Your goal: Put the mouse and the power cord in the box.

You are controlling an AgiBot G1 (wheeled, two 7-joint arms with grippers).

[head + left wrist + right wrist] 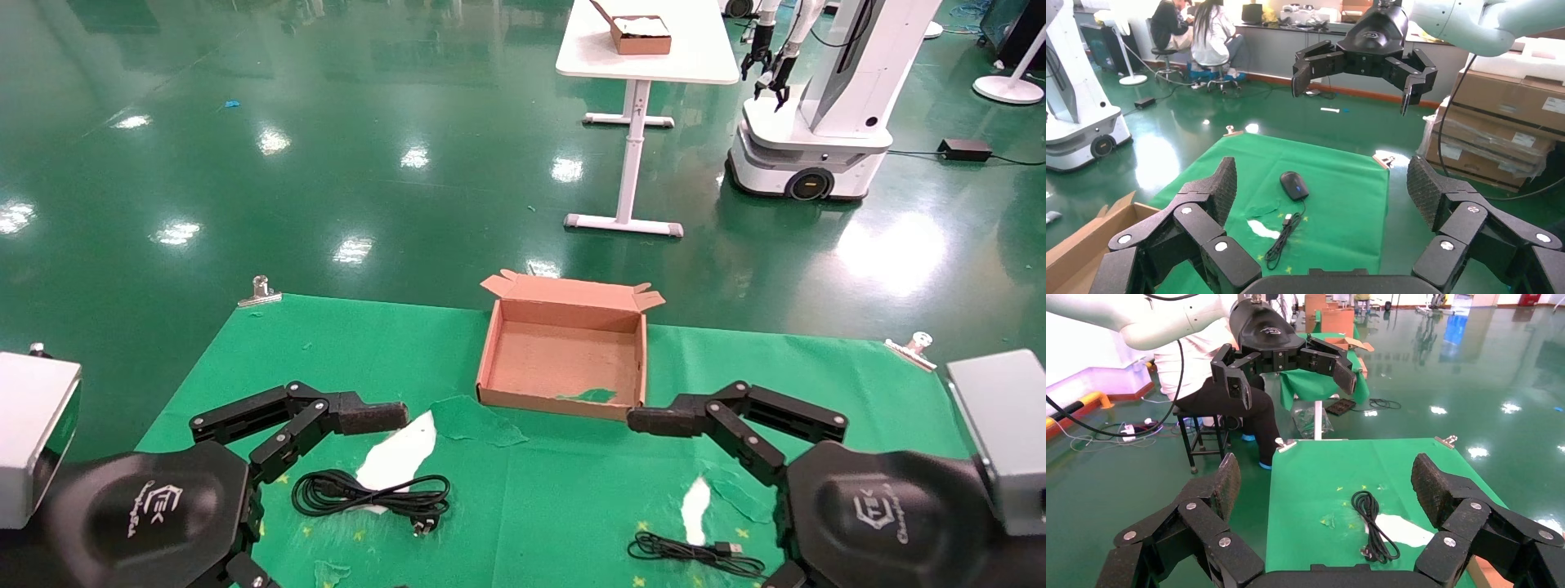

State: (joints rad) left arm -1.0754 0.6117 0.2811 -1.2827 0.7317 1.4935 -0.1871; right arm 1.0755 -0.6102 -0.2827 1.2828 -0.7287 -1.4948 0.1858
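Note:
The box (490, 353), shallow brown cardboard with a green scrap on its floor, sits open at the middle of the green table. The power cord (369, 493) lies coiled front left, also seen in the right wrist view (1374, 524). In the left wrist view the mouse (1294, 185) rests on the cloth with its thin cable (1281, 237) bunched beside it. The head view shows only that cable (696, 555) front right; the mouse is hidden behind my right arm. My left gripper (1324, 184) hovers open above the cord. My right gripper (1329, 481) hovers open by the box's front right corner.
Metal clips (260, 290) (914, 343) pin the cloth at the far corners. Torn white patches (400, 453) show through the cloth. Beyond the table stand a white desk with another brown box (641, 34) and another robot (817, 122).

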